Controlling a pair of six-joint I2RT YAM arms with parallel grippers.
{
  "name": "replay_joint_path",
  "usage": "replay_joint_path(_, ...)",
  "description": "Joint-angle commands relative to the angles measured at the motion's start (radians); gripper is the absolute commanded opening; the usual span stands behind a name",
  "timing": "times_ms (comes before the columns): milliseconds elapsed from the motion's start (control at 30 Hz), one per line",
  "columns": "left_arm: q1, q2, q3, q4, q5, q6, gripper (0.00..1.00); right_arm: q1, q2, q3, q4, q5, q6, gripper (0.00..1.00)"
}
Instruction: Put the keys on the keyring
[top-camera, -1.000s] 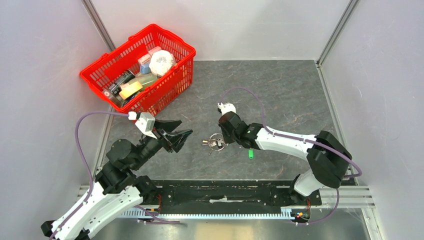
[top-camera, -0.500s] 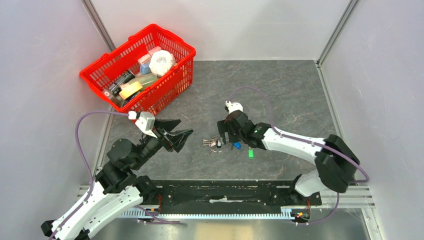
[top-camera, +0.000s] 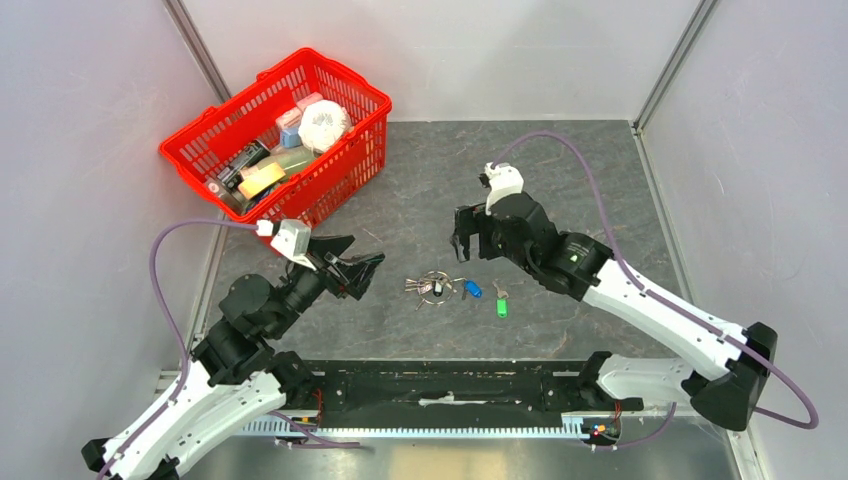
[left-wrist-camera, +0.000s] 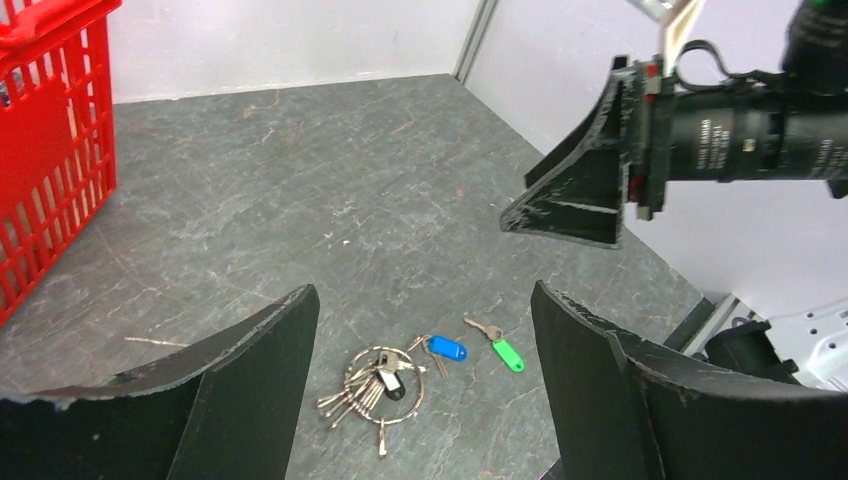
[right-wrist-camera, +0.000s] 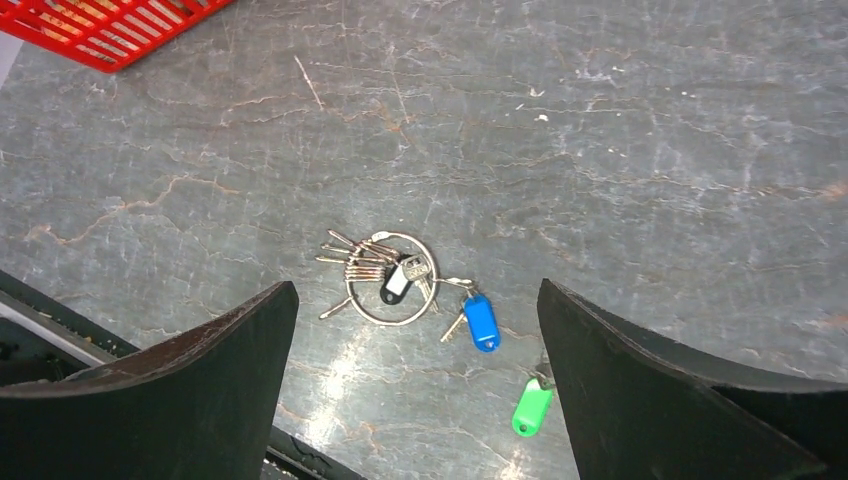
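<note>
The keyring (top-camera: 430, 288) lies flat on the grey table with a fan of silver keys and a black-headed key (right-wrist-camera: 392, 283) on it. A blue-headed key (right-wrist-camera: 481, 320) lies against the ring's right side; I cannot tell whether it is threaded on. A green-headed key (right-wrist-camera: 531, 407) lies apart, further right. My right gripper (right-wrist-camera: 417, 285) hangs open above the keys, holding nothing. My left gripper (left-wrist-camera: 425, 292) is open too, raised to the left of the keyring (left-wrist-camera: 385, 375) and pointing towards it.
A red basket (top-camera: 345, 85) full of household items stands at the back left, close behind the left arm. Grey walls enclose the table on three sides. A black rail (top-camera: 450, 385) runs along the near edge.
The right gripper opened over the keyring, then lifted away up and to the right. The blue key now lies uncovered beside the ring. The left jaws spread a little wider.
</note>
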Motion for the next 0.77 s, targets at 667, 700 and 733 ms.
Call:
replay_joint_path(667, -0.005, -0.012, 0.175, -0.156, -0.081, 0.052, 0.83, -0.001, -0.176, 0.083, -0.08, 0.114, -0.122, 0.97)
replay_joint_path(700, -0.005, -0.016, 0.174, -0.156, -0.079, 0.051, 0.83, -0.001, -0.169, 0.093, -0.087, 0.146, -0.101, 0.97)
replay_joint_path(733, -0.005, -0.019, 0.174, -0.156, -0.075, 0.049, 0.83, -0.001, -0.162, 0.1, -0.095, 0.189, -0.079, 0.97)
